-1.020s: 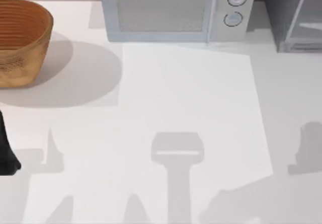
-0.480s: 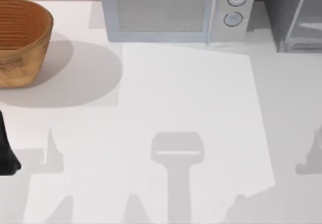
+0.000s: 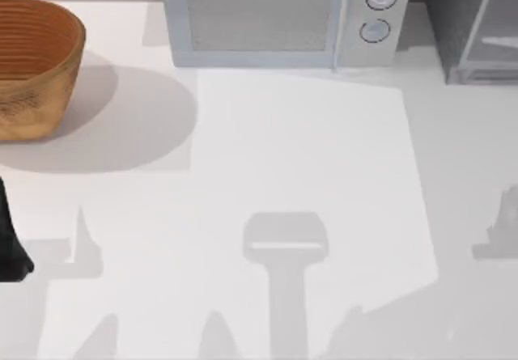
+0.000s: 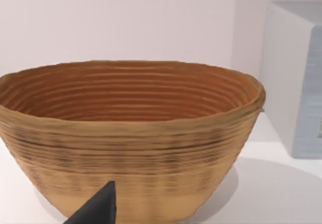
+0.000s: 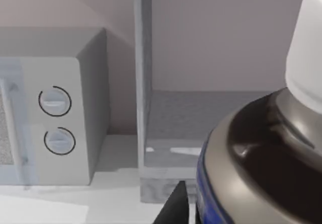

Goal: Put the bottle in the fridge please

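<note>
The bottle [image 5: 261, 148] is sitting right up against the right wrist camera, white cap on top, dark shoulder and a strip of blue label showing, with one dark fingertip [image 5: 173, 206] of the right claw poking up just beside it. Can't tell from that whether the claw is actually pinching the bottle or just sitting next to it. Behind the bottle the fridge [image 5: 201, 118] is standing with its inside showing, pale frame edge upright and a grey floor inside, and the microwave [image 5: 55, 118] with its two round knobs is just beside it. From above, the fridge [image 3: 473, 28] is occupying the far right corner of the tabletop [image 3: 299, 158], the microwave [image 3: 283, 16] is sitting along the far edge, and the woven basket [image 3: 36, 65] is sitting at the far left. The left arm [image 3: 10, 247] is parking at the left edge, its wrist camera looking at the basket [image 4: 126, 138] with a dark claw tip [image 4: 98, 209] in front of it; can't tell if that claw is spread or pressed together.
</note>
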Controlling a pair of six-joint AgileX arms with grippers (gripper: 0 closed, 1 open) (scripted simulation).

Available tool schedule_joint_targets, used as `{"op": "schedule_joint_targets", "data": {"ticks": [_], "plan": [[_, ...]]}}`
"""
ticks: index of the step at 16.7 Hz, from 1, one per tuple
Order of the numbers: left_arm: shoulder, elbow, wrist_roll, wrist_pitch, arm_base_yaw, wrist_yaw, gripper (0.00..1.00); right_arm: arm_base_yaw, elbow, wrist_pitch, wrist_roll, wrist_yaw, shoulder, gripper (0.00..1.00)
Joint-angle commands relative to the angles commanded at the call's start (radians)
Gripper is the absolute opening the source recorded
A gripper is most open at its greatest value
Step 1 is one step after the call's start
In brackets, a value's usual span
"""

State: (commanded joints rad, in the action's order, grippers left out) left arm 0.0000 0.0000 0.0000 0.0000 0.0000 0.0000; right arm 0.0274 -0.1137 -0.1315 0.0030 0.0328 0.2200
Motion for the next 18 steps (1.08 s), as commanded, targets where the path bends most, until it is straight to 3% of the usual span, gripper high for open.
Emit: {"op": "schedule_joint_targets", "data": {"ticks": [18], "plan": [[0.0,0.0,0.0,0.0,0.0,0.0,1.0,0.216,-0.726,-0.836,-0.006,0.193,1.645,0.01]]}}
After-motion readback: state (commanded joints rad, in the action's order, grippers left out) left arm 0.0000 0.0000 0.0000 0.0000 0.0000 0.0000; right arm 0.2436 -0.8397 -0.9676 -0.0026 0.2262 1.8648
